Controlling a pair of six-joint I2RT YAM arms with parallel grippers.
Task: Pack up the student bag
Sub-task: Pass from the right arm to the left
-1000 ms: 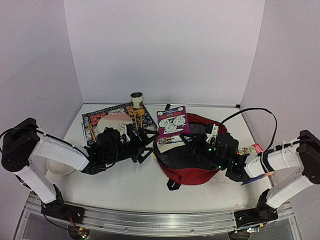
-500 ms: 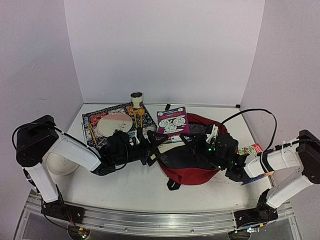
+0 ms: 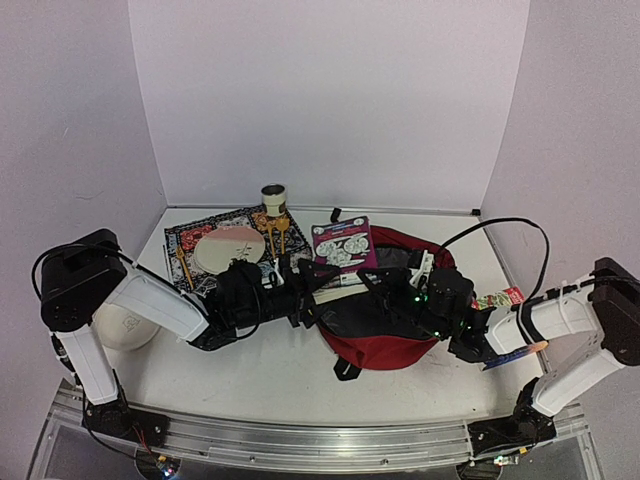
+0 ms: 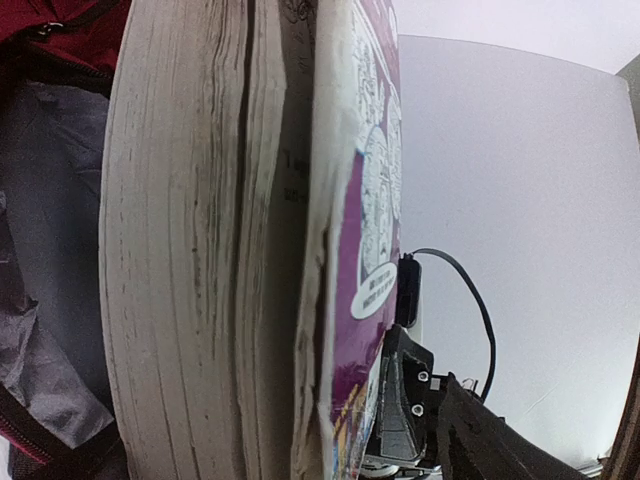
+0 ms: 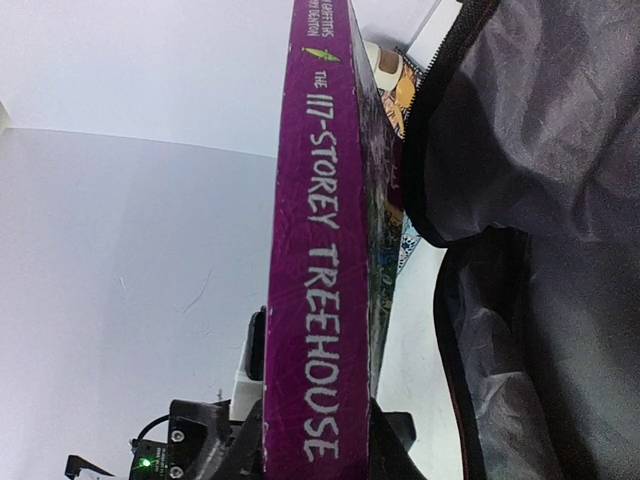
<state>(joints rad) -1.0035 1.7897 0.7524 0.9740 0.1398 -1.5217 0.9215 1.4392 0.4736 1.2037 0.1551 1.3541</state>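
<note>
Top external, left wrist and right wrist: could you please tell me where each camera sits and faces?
Top external: above and behind, looking down at the table; both arms show.
Left wrist: close against the book's page edges; own fingers unseen.
Right wrist: facing the book's spine; right gripper clamps it.
Shared: book, student bag.

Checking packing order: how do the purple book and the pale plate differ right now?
The purple book is rectangular; the plate is round and pale. The book is tilted up at the student bag's rim, clamped in the right tool; the plate lies flat on the patterned mat. Neither is fully inside the bag.
</note>
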